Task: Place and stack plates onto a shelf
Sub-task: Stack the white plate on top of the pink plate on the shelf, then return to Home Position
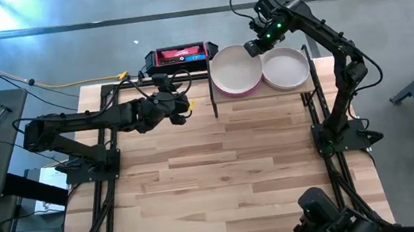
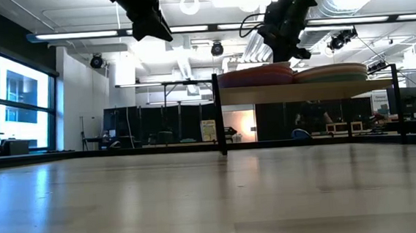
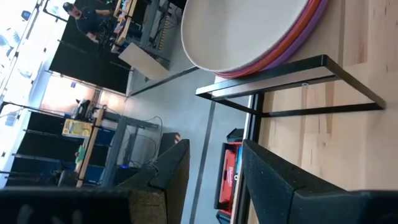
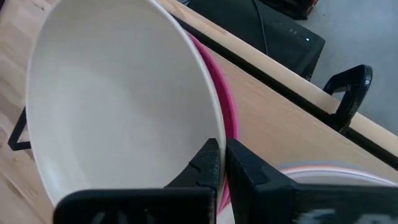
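Note:
The shelf (image 1: 262,93) stands at the table's far edge and carries two stacks of plates. The left stack (image 1: 235,72) has a white plate (image 4: 118,106) on top, over magenta, coral and purple ones (image 3: 292,43). The right stack (image 1: 286,68) is topped by a cream plate. My right gripper (image 1: 252,47) reaches over the shelf's far side between the stacks and is shut on the white plate. My left gripper (image 1: 184,109) hovers open and empty above the table, just left of the shelf, as the left wrist view (image 3: 214,155) shows. My right gripper pinches the white plate's rim (image 4: 214,134) on its far right side, between the two fingers (image 4: 249,171). It comes from above and from the far side, slanting down. The plate lies on the magenta plate (image 4: 227,118) of the left stack.
A red and black box (image 1: 179,55) sits beyond the table's far edge, left of the shelf. A black clamp (image 4: 348,93) grips the far edge. The shelf's black posts (image 2: 219,112) stand on the tabletop. Bare wood (image 1: 230,169) spreads over the middle and near side.

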